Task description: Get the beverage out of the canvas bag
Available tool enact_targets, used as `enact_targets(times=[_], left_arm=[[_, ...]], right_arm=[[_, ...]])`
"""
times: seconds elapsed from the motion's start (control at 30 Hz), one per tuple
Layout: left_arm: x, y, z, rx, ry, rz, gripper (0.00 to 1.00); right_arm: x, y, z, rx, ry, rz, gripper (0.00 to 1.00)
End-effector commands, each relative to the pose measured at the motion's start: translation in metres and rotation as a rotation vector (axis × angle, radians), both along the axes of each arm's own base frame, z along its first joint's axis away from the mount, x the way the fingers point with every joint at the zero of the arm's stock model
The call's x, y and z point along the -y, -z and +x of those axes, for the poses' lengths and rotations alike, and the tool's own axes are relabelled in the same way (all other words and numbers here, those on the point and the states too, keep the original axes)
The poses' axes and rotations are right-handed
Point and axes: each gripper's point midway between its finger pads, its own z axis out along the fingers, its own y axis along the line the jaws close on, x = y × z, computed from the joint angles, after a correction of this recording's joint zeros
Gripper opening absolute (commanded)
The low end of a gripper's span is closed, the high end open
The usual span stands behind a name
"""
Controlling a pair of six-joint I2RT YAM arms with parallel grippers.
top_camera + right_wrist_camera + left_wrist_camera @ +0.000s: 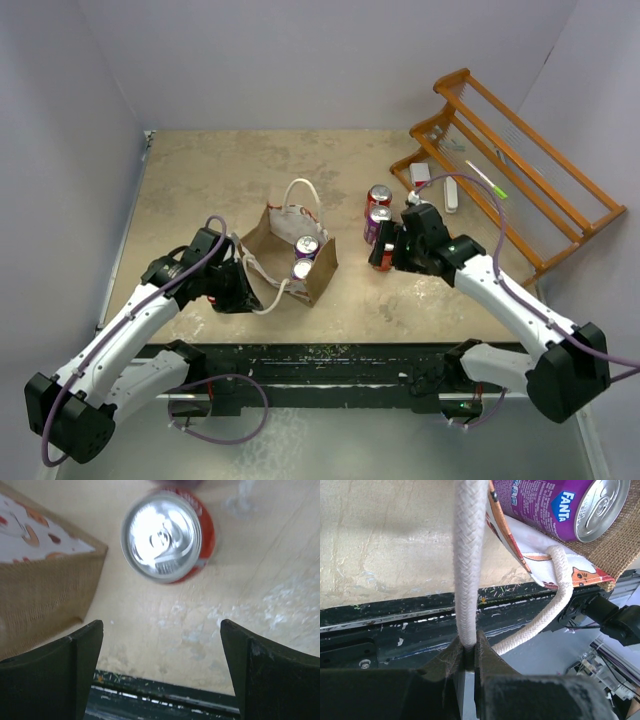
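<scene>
The canvas bag (283,250) stands mid-table with its mouth open and two cans (307,246) inside. In the left wrist view a purple Fanta can (555,505) lies in the bag (560,572). My left gripper (243,290) (468,647) is shut on the bag's near white rope handle (469,555). My right gripper (386,254) (160,625) is open and empty. It hovers just near of a red can (167,535) that stands upright on the table right of the bag (45,580). Behind it stand a purple can (377,222) and another red can (379,195).
An orange wooden rack (520,150) leans at the back right. A small white box (420,173), a white stick-shaped item (450,195) and a green-tipped pen-like item (487,180) lie within its frame. The black front rail (330,355) runs along the near edge.
</scene>
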Motion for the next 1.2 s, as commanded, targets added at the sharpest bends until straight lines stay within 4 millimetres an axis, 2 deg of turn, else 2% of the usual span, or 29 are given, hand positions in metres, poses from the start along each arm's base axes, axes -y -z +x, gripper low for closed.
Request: enact_targets(times=[0.0,0.13,0.33,0.37,0.5,0.57,0.7,0.83,0.9,1.03,1.17], left_arm=[[0.005,-0.001,-0.003,0.015,0.02,-0.045,0.03],[0.005,-0.002,-0.001,0.024,0.024,-0.044,0.03],[0.007,-0.003,0.002,0.033,0.043,-0.04,0.03],[0.006,-0.004,0.002,0.036,0.044,-0.038,0.03],[0.003,-0.004,0.002,0.045,0.043,-0.026,0.03],[0.003,-0.006,0.001,0.041,0.047,-0.025,0.03],[0.001,-0.006,-0.001,0.032,0.05,-0.01,0.03],[0.002,-0.002,-0.001,0.017,0.047,-0.01,0.04],[0.002,-0.001,0.001,0.015,0.046,-0.008,0.03],[0.005,0.0,0.003,0.019,0.052,-0.019,0.02],[0.005,0.002,0.002,0.02,0.056,-0.022,0.02]], right_arm=[[-0.021,0.001,-0.027,-0.054,-0.037,0.17,1.0],[-0.032,-0.019,-0.026,-0.029,-0.071,0.23,1.0],[-0.065,-0.068,-0.01,0.028,-0.145,0.337,1.0],[-0.073,-0.085,-0.006,0.06,-0.162,0.358,1.0],[-0.108,-0.126,0.0,0.134,-0.241,0.361,1.0],[-0.128,-0.135,-0.001,0.146,-0.285,0.34,1.0],[-0.167,-0.134,-0.007,0.135,-0.356,0.306,1.0],[-0.203,-0.113,-0.016,0.095,-0.426,0.23,1.0],[-0.215,-0.103,-0.021,0.081,-0.459,0.17,1.0],[-0.223,-0.09,-0.021,0.076,-0.478,0.02,1.0],[-0.215,-0.087,-0.01,0.086,-0.445,-0.086,1.0]])
